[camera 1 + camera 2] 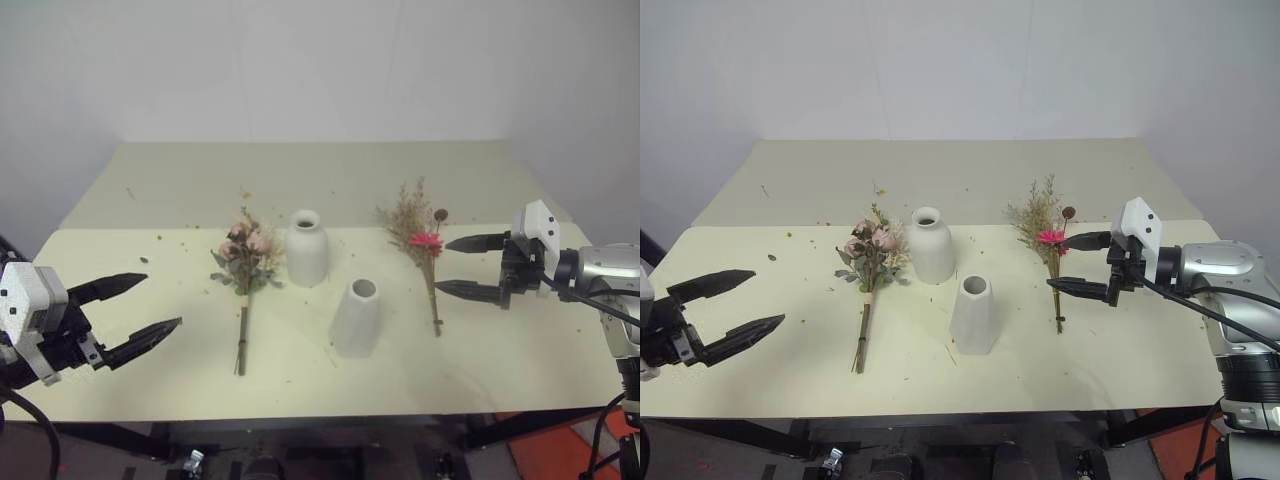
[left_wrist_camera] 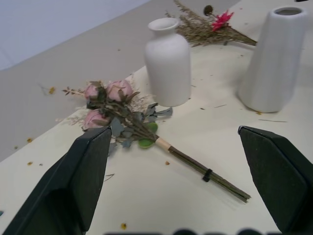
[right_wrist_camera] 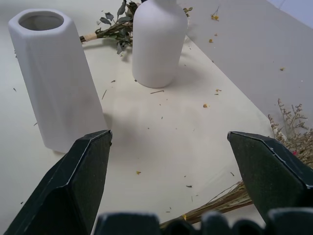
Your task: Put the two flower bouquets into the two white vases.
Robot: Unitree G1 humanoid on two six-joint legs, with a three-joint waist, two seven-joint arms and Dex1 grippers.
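A pink-rose bouquet [image 1: 246, 262] lies flat on the cream table [image 1: 150, 255], its stems pointing toward the front edge. Just right of it stands a bottle-shaped white vase [image 1: 307, 248]. A tapered white vase [image 1: 357, 316] stands in front and slightly right of that. Farther right lies the tan sprig bouquet with a red-pink flower [image 1: 425, 243]. My left gripper [image 1: 128, 312] hovers open at the table's front left, well left of the rose bouquet [image 2: 122, 110]. My right gripper [image 1: 468, 266] hangs open just right of the tan bouquet's stems [image 3: 220, 203], nothing between its fingers.
Small dried flower crumbs are scattered over the table top. A seam runs across the table behind the vases. A white wall rises at the back. Orange floor [image 1: 560, 455] shows below the table's right front corner.
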